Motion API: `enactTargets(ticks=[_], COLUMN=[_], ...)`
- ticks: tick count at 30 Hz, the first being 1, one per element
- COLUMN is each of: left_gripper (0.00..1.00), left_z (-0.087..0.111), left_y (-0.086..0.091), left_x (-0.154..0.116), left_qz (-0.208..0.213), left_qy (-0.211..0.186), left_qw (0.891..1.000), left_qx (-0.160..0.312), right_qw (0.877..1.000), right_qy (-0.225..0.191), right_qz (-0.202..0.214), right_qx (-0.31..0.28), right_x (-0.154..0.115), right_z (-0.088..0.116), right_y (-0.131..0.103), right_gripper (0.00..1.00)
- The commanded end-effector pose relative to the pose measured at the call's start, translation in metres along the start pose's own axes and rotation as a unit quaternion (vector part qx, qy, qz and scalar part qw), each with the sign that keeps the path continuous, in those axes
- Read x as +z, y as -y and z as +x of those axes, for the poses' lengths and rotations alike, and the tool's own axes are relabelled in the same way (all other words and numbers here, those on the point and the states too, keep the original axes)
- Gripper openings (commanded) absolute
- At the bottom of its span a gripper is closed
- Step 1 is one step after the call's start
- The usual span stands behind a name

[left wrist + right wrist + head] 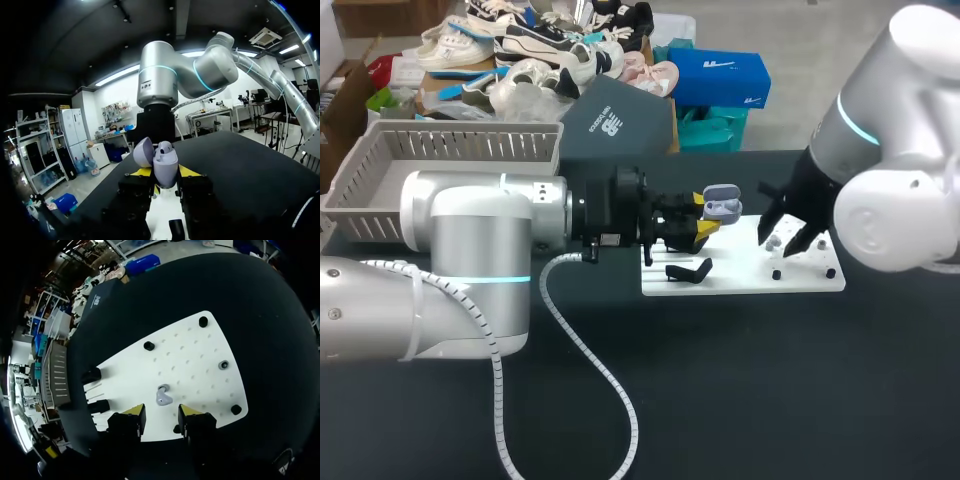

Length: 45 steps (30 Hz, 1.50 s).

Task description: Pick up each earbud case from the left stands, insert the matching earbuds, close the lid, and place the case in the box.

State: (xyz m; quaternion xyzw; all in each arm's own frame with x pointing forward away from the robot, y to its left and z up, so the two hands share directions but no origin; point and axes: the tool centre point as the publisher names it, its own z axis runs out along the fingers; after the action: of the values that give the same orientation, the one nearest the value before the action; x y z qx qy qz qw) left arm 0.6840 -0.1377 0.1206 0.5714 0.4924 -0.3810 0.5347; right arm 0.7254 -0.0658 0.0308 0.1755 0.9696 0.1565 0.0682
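Observation:
My left gripper (698, 226) is shut on a lavender earbud case (723, 205) and holds it above the left end of the white board (740, 278). In the left wrist view the case (165, 165) stands upright between the yellow fingertips (142, 172), its lid (143, 151) swung open. My right gripper (788, 238) hangs over the right part of the board. Seen from the right wrist, a lavender earbud (163, 396) lies on the board (200, 365) just ahead of that open gripper (161, 413), untouched by its fingers.
A black stand (688, 270) sits on the board under the held case. Black pegs (149, 345) and stands (92, 375) dot the board. A grey basket (450, 160) is at the back left, with a dark box (610, 120) beside it.

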Motion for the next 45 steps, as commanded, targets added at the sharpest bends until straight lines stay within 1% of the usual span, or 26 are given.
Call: enactTargets(ticks=[1, 14, 24, 27, 32, 36, 40, 45], left_gripper=[0.0, 0.0, 0.0, 0.0, 0.0, 0.0, 0.0, 0.0], left_z=[0.0, 0.0, 0.0, 0.0, 0.0, 0.0, 0.0, 0.0], left_y=[0.001, 0.001, 0.001, 0.001, 0.001, 0.001, 0.001, 0.001], left_x=[0.0, 0.0, 0.0, 0.0, 0.0, 0.0, 0.0, 0.0], left_qz=[-0.003, -0.003, -0.003, -0.003, -0.003, -0.003, -0.003, -0.003], left_qy=[0.001, 0.001, 0.001, 0.001, 0.001, 0.001, 0.001, 0.001], left_qw=[1.0, 1.0, 1.0, 1.0, 1.0, 1.0, 1.0, 1.0], left_qx=[0.001, 0.001, 0.001, 0.001, 0.001, 0.001, 0.001, 0.001], right_qw=[1.0, 1.0, 1.0, 1.0, 1.0, 1.0, 1.0, 1.0], right_qy=[-0.001, -0.003, -0.006, -0.006, -0.007, -0.008, -0.009, -0.009], right_qz=[0.001, 0.003, 0.005, 0.005, 0.005, 0.006, 0.006, 0.007], right_qx=[0.001, 0.002, 0.005, 0.006, 0.006, 0.007, 0.008, 0.01], right_x=[0.002, 0.006, 0.008, 0.009, 0.01, 0.01, 0.011, 0.012], right_z=[-0.002, -0.006, -0.008, -0.008, -0.009, -0.009, -0.008, -0.007], right_y=[0.001, 0.0, 0.0, 0.0, -0.001, -0.001, -0.001, -0.002], right_gripper=[0.4, 0.39, 0.35, 0.3, 0.26, 0.19, 0.14, 0.01])
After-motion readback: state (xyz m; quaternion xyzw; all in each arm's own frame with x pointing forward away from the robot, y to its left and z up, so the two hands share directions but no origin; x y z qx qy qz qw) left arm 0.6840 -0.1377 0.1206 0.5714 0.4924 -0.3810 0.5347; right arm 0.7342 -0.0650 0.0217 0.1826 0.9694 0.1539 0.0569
